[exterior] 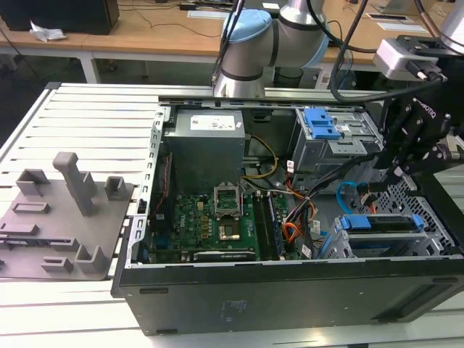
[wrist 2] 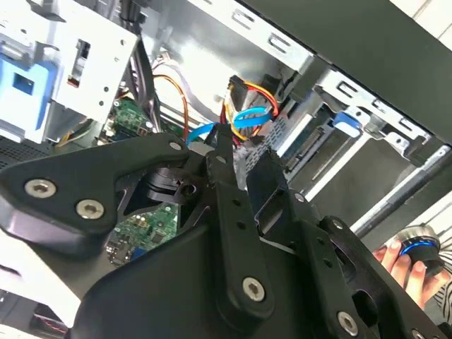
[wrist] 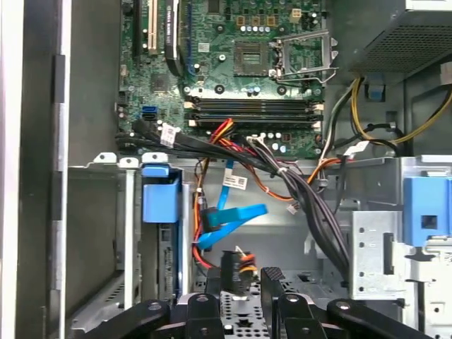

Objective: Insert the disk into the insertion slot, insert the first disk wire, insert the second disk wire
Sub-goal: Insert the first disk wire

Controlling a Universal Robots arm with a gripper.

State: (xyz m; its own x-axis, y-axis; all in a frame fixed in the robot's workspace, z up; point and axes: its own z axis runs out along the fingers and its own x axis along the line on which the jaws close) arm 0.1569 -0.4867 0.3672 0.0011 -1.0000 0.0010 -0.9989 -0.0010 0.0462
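The disk [exterior: 380,223], in its bright blue caddy, lies in the insertion slot [exterior: 335,250], the perforated cage at the case's front corner on the exterior view's right. The caddy's blue end [wrist: 161,201] [wrist 2: 346,121] appears in both wrist views. My gripper [exterior: 395,174] hangs beside that cage. Its fingers [wrist: 272,282] stand a little apart, with perforated metal visible in the gap [wrist 2: 244,159]. The second disk wire [wrist: 236,215] [wrist 2: 248,116], flat and light blue, loops just beyond the fingertips. A black connector [wrist 2: 240,90] with orange, yellow and red wires sits beside it.
A grey cage with a blue latch [exterior: 322,123] [wrist: 427,219] stands behind the slot. A thick black cable bundle [wrist: 311,205] crosses toward the motherboard [exterior: 217,217]. A grey fixture plate [exterior: 58,217] lies outside the case. A person's hand [wrist 2: 402,258] holds a round device.
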